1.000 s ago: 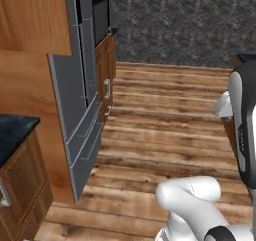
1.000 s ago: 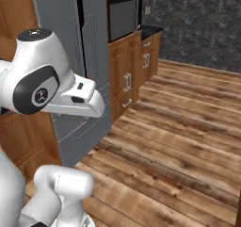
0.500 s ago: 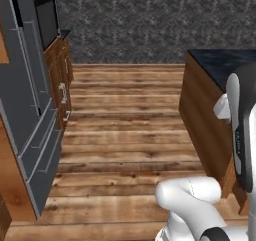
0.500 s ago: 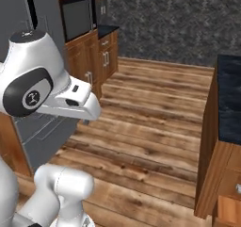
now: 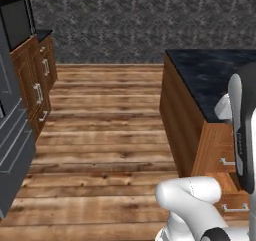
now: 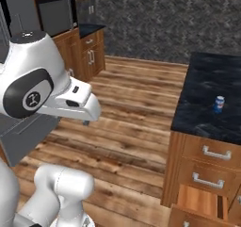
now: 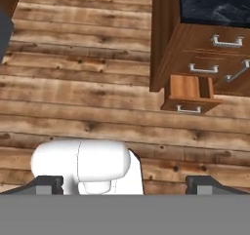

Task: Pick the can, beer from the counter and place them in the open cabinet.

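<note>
One can on the counter, seen in the right base view: blue, upright, standing on the black marble top, set back from the near edge above the drawers. Below that edge, two closed drawer fronts with grey handles; lowest drawer is pulled out. White arm fills the left side of that view. Far left: wooden base cabinets along the wall, dark microwave above them. Plank floor between.

Left base view: same counter at right, black top on a brown wooden side panel, arm link in front of its near corner. Drawer handles just show beside the arm. Wooden cabinets along the left wall, grey fridge door lower left.

Hand view: looks down at the floor and the counter's drawer stack, one drawer sticking out. The gripper has its two dark fingertips at opposite bottom corners, spread wide, nothing between them but the robot's own body. It hangs over the floor, well apart from the can.
</note>
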You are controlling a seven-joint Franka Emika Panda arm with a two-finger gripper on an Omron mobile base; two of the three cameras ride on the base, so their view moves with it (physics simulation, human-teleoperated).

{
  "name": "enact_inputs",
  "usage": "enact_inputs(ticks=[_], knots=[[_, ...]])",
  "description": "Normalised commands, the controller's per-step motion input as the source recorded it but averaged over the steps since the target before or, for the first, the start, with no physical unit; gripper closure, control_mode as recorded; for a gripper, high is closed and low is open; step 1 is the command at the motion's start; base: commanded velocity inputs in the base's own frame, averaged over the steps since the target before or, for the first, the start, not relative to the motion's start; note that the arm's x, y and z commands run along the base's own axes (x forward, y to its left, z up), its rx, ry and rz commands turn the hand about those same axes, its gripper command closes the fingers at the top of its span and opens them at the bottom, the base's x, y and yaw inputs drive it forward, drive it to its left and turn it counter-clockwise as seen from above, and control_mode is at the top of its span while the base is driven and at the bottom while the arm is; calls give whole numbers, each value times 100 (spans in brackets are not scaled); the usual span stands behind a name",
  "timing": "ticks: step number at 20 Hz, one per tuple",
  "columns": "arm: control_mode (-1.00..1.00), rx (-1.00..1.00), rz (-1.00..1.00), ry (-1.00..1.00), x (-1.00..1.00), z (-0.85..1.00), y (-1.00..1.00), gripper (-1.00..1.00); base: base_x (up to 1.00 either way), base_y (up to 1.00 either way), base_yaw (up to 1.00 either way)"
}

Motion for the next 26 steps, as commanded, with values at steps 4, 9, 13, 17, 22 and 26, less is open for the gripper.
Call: enact_inputs(ticks=[4, 9, 13, 17, 22, 26], knots=[[100, 0, 0, 0, 0, 0, 0, -100, 22, -59, -4], [100, 0, 0, 0, 0, 0, 0, -100, 38, -62, -4], [100, 0, 0, 0, 0, 0, 0, -100, 58, -72, -5], [100, 0, 0, 0, 0, 0, 0, -100, 67, -70, -5], [100, 0, 0, 0, 0, 0, 0, -100, 63, -62, -7], [100, 0, 0, 0, 0, 0, 0, -100, 58, -54, -6]])
